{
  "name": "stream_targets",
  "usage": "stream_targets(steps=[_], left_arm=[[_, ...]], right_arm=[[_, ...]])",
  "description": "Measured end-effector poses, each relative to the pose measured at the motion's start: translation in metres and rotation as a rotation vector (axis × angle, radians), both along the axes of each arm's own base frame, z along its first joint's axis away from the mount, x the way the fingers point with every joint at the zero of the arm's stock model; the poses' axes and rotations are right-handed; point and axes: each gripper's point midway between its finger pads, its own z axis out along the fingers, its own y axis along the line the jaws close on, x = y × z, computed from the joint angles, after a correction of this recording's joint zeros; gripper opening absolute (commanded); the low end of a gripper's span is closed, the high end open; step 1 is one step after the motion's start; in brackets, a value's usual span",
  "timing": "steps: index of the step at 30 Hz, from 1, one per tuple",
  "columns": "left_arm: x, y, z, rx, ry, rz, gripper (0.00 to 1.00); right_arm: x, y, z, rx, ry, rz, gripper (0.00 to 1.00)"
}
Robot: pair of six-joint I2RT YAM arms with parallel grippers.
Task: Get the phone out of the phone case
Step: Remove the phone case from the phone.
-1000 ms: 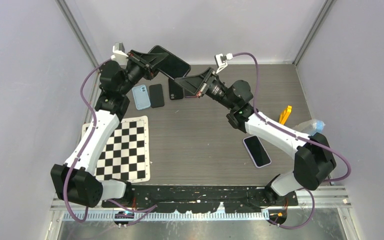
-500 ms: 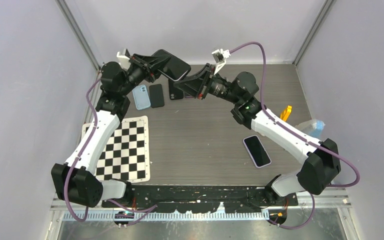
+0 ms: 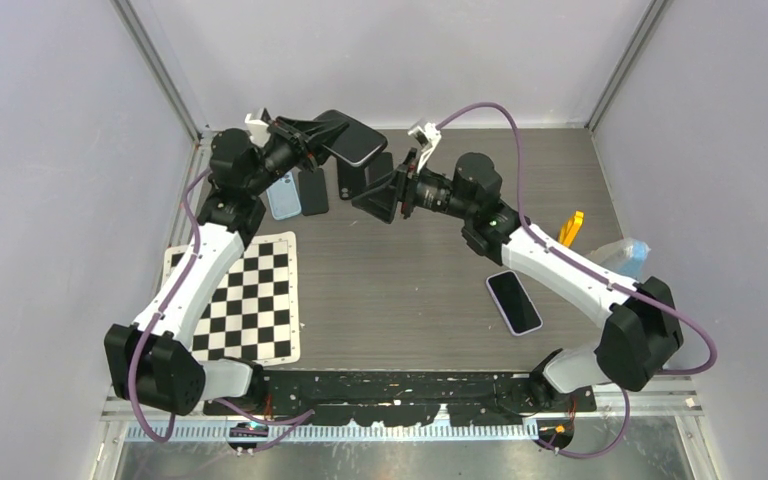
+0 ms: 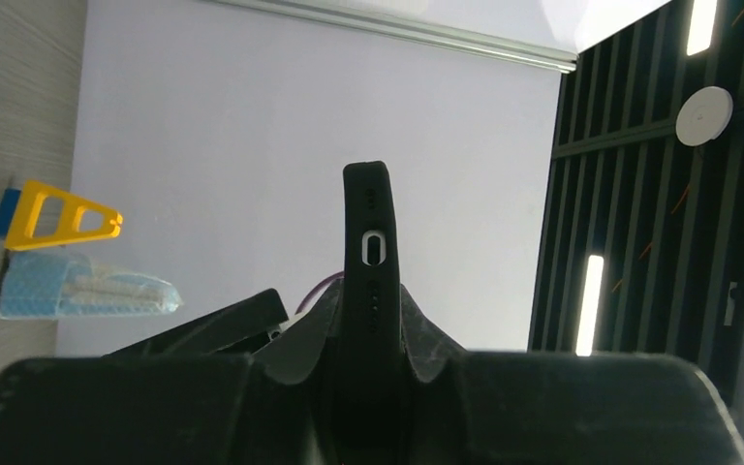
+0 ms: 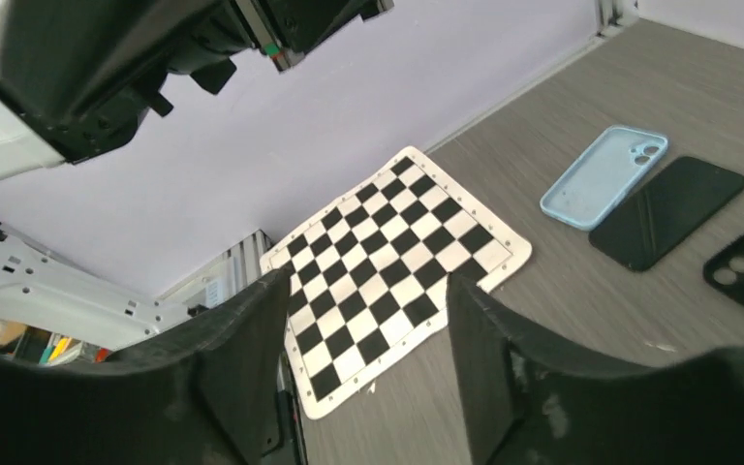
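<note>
the right end effector [image 5: 368, 289] is standing spread and empty, having just let go and drawn back nearward from the cased phone [image 3: 356, 143]. the left end effector [image 3: 323, 140] is pinching that cased phone aloft over the worktop's [image 3: 410, 290] far left, so the separation is probably unfinished.

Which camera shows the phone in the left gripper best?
Top external: the phone shows its broad face, clamped in the left gripper. Left wrist shows only its thin edge, with the port, between the fingers. Right wrist misses it.
</note>
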Motion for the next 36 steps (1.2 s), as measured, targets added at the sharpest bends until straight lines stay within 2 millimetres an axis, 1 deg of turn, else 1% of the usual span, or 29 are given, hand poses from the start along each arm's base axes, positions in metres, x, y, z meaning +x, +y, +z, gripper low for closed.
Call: stream_targets(steps=[2,6,8,9,10,11,12,13,16,18,19,20,22,23,25,26,28,30,33,35,36], left_arm=[[0.002,0.002,-0.005,0.018,-0.006,0.013,0.00],[0.008,0.009,-0.013,0.074,-0.043,0.046,0.00],[0.007,0.010,-0.014,0.133,-0.105,0.049,0.00],[0.005,0.008,-0.012,0.180,-0.160,0.033,0.00],[0.004,0.006,-0.008,0.212,-0.207,0.021,0.00],[0.001,0.003,0.000,0.255,-0.278,-0.001,0.00],[-0.003,0.001,0.008,0.293,-0.351,-0.020,0.00],[-0.011,-0.002,0.020,0.346,-0.454,-0.049,0.00],[-0.032,-0.006,0.040,0.453,-0.654,-0.102,0.00],[-0.051,-0.009,0.047,0.523,-0.789,-0.154,0.00],[-0.058,-0.009,0.047,0.539,-0.827,-0.176,0.00],[-0.067,-0.010,0.046,0.558,-0.875,-0.209,0.00],[-0.080,-0.012,0.043,0.575,-0.948,-0.265,0.00],[-0.084,-0.013,0.041,0.580,-0.968,-0.281,0.00],[-0.093,-0.013,0.034,0.589,-1.003,-0.317,0.00],[-0.097,-0.013,0.032,0.593,-1.019,-0.333,0.00],[-0.100,-0.014,0.030,0.596,-1.038,-0.352,0.00],[-0.102,-0.014,0.028,0.600,-1.055,-0.365,0.00],[-0.105,-0.014,0.026,0.605,-1.066,-0.380,0.00],[-0.104,-0.014,0.024,0.607,-1.066,-0.382,0.00],[-0.104,-0.014,0.024,0.608,-1.067,-0.381,0.00]], right_arm=[[-0.002,-0.007,-0.005,-0.002,0.018,-0.018,0.82],[-0.010,-0.026,-0.003,0.003,0.029,-0.047,0.85],[-0.016,-0.036,0.007,0.018,0.030,-0.045,0.85],[-0.019,-0.040,0.013,0.032,0.030,-0.033,0.85],[-0.023,-0.043,0.018,0.042,0.032,-0.021,0.85],[-0.030,-0.046,0.026,0.057,0.041,0.013,0.85],[-0.030,-0.048,0.029,0.061,0.041,0.013,0.85],[-0.033,-0.050,0.036,0.069,0.047,0.037,0.86],[-0.040,-0.052,0.049,0.073,0.052,0.082,0.85],[-0.046,-0.052,0.057,0.068,0.049,0.112,0.81],[-0.048,-0.053,0.059,0.062,0.048,0.121,0.76],[-0.050,-0.053,0.060,0.053,0.045,0.131,0.74],[-0.052,-0.052,0.061,0.039,0.043,0.152,0.68],[-0.053,-0.050,0.060,0.033,0.042,0.168,0.64],[-0.054,-0.046,0.056,0.022,0.051,0.200,0.59],[-0.054,-0.044,0.053,0.017,0.057,0.212,0.57],[-0.053,-0.038,0.047,0.005,0.075,0.238,0.50],[-0.052,-0.033,0.042,-0.005,0.087,0.260,0.48],[-0.056,-0.028,0.036,-0.021,0.102,0.305,0.48],[-0.058,-0.028,0.035,-0.027,0.093,0.325,0.54],[-0.061,-0.028,0.036,-0.031,0.090,0.341,0.59]])
